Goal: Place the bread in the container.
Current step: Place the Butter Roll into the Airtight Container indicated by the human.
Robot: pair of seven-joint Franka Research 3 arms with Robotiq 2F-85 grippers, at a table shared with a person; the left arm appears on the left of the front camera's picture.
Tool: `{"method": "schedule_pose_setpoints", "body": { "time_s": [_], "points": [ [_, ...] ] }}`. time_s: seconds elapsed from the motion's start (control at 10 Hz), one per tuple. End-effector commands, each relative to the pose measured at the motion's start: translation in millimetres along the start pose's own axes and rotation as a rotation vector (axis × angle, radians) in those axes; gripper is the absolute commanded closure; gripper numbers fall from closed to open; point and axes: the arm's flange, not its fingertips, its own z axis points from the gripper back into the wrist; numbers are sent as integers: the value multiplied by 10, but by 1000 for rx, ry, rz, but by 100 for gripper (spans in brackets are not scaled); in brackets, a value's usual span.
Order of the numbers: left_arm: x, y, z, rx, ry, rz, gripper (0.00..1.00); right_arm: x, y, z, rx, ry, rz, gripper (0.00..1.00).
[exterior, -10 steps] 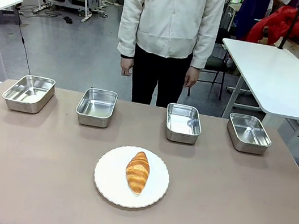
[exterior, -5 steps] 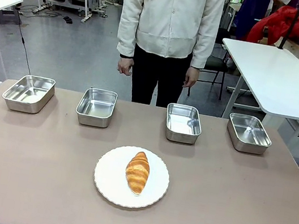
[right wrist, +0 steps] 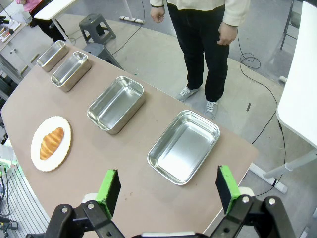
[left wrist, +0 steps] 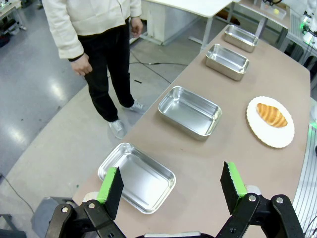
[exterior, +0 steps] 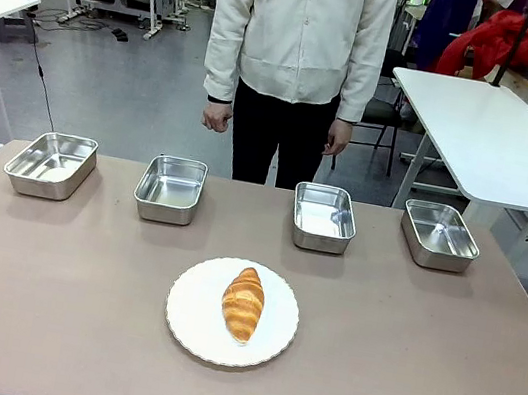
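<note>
Green-padded left gripper (left wrist: pixel 172 182) and right gripper (right wrist: pixel 168 187) gape wide, holding nothing, well clear of the white plate (exterior: pixel 191 332). Golden-brown and ridged, the croissant (exterior: pixel 243 303) lies on that plate's middle, four steel pans (exterior: pixel 171 189) in a row beyond it.

A round white scalloped plate (exterior: pixel 188 315) sits at lower centre on the brown table (exterior: pixel 43 308). At top centre, beyond the far edge, stands a person (exterior: pixel 302 32) in a pale jacket and black trousers. A white table (exterior: pixel 497 135) fills the upper right, with red cloth (exterior: pixel 493 38) behind it.
</note>
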Motion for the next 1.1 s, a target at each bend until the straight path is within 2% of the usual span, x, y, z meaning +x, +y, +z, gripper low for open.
{"method": "schedule_pose_setpoints", "body": {
  "time_s": [0.0,1.0],
  "points": [
    [8,-5,0,-2,-6,-2,0,6,5,-6,7,-11,3,0],
    [8,-5,0,-2,-6,-2,0,6,5,-6,7,-11,3,0]
  ]
}}
